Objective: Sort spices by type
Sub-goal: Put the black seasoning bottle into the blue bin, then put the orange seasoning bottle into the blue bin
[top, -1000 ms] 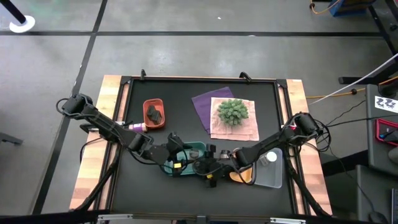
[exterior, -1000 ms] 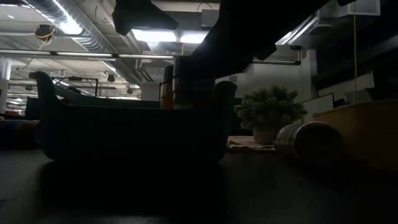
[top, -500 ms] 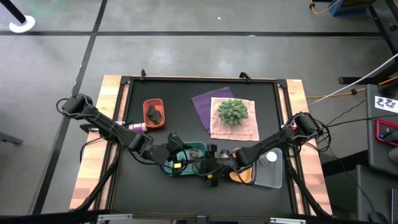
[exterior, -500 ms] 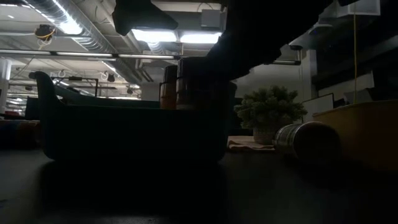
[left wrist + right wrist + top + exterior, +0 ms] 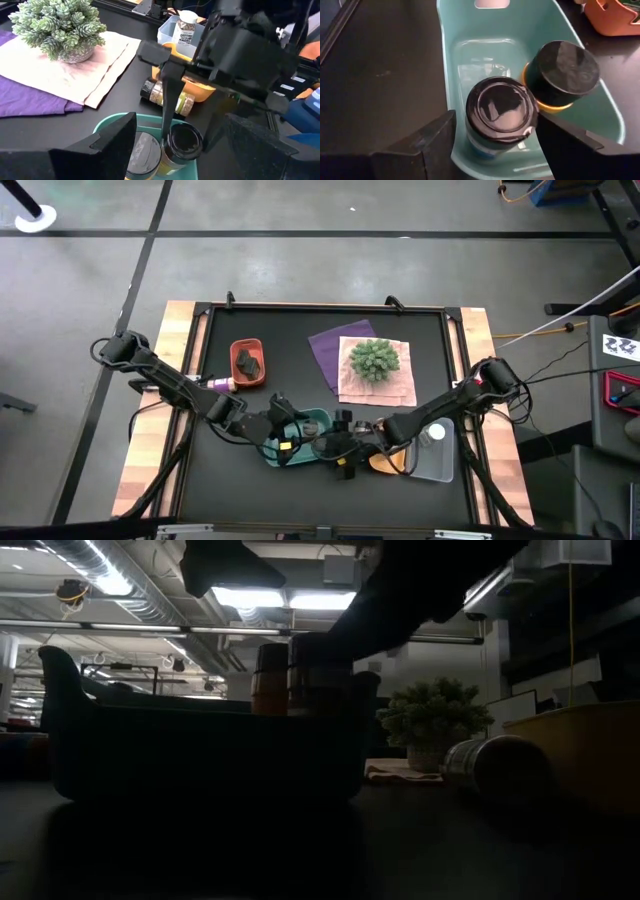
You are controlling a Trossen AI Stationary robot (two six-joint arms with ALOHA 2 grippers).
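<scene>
Red plastic forms the tray [image 5: 232, 365] nearest the tabletop's left edge; dark lumps [image 5: 248, 363] lie in it. The left gripper [image 5: 283, 435] is held at the left end of the teal tray [image 5: 447, 60], near the middle of the front edge. Its fingers are spread wide and nothing is seen to be held.

Two dark-lidded jars stand upright, touching, in the tray's right end. The black-lidded jar [image 5: 501, 110] is straddled by the right gripper [image 5: 333, 446]; whether it is clamped or released cannot be told. The amber-bodied jar [image 5: 562, 67] stands just beside it.

Since a second ago, a small change is seen in the low view: the tray has shifted slightly to the left, and both jars now show side by side above its rim. In the high view the right arm's elbow has moved a little toward the right edge. The jar is therefore judged to be delivered to its group, with release and withdrawal the likely next step.

Further right, a fallen jar [image 5: 186, 104] lies on the tabletop against the orange tray [image 5: 392, 465]. A white-capped jar [image 5: 432, 434] stands in the clear tray [image 5: 440, 465] near the front right corner.
</scene>
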